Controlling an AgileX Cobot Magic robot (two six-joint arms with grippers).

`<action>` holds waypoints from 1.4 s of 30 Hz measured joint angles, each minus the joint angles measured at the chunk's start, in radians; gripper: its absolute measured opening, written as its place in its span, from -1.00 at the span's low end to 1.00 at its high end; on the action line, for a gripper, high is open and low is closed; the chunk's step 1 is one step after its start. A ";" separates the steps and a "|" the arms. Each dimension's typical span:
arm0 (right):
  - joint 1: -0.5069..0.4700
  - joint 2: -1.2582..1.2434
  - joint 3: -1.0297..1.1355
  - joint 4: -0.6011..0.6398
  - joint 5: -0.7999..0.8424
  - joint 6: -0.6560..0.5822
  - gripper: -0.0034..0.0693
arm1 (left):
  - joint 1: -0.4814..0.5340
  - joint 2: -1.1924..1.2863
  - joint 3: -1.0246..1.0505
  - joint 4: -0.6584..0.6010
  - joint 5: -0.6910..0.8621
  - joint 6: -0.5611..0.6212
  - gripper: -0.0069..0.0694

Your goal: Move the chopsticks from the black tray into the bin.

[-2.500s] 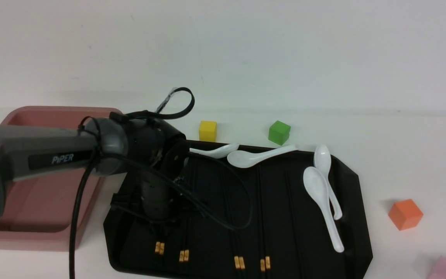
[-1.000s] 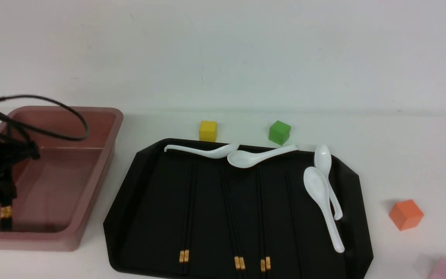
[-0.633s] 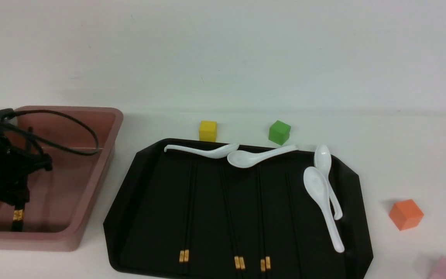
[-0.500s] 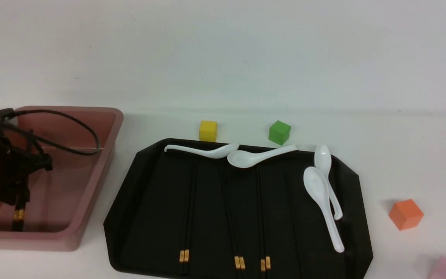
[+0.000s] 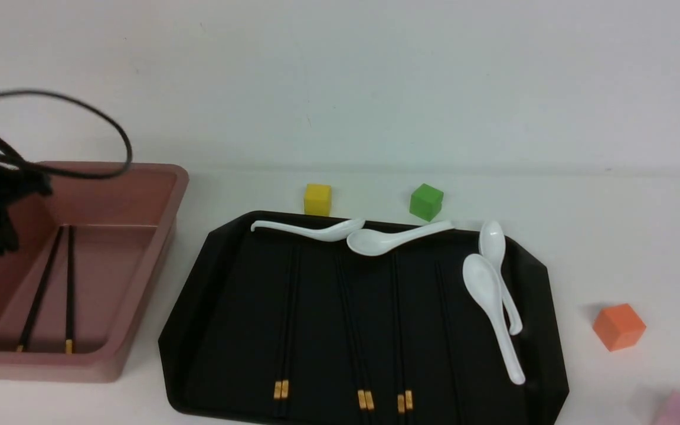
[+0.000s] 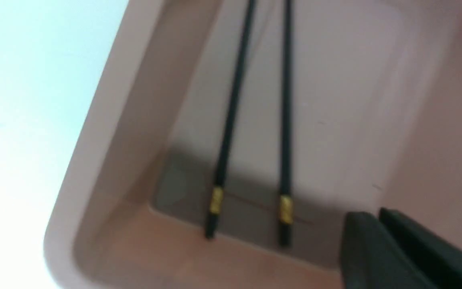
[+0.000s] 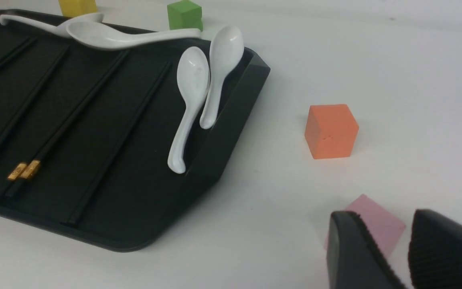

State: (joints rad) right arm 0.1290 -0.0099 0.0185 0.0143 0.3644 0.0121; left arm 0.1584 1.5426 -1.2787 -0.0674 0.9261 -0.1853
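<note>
Left hand (image 6: pixel 371 214) — fingers pressed together, holding nothing — hangs over the left side of the bin (image 5: pixel 139 307); one pair of chopsticks (image 5: pixel 69 289) lies flat on the bin's floor, slightly splayed, gold bands toward the near wall; the remaining pairs (image 5: pixel 365 399), three with bands showing, lie lengthwise on the black tray (image 5: pixel 228 330), just right of the bin; four white spoons (image 5: pixel 481 277) rest along the tray's far and right edges; right hand (image 7: pixel 383 218) — fingers slightly apart, empty — sits low over the surface (image 5: pixel 611 236) beside a pink cube (image 7: pixel 365 212).
</note>
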 joint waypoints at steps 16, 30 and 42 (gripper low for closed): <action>0.000 0.000 0.000 0.000 0.000 0.000 -0.25 | 0.000 -0.718 0.384 -0.409 0.042 0.327 -0.85; 0.000 0.000 0.000 0.000 0.000 0.000 -0.25 | 0.000 -1.238 0.812 -0.617 -0.187 0.422 -0.85; 0.000 0.000 0.000 0.000 0.000 0.000 -0.25 | 0.000 -1.242 0.823 -0.624 -0.188 0.422 -0.85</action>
State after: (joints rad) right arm 0.1290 -0.0099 0.0185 0.0143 0.3644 0.0121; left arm 0.1584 0.3009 -0.4558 -0.6917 0.7382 0.2369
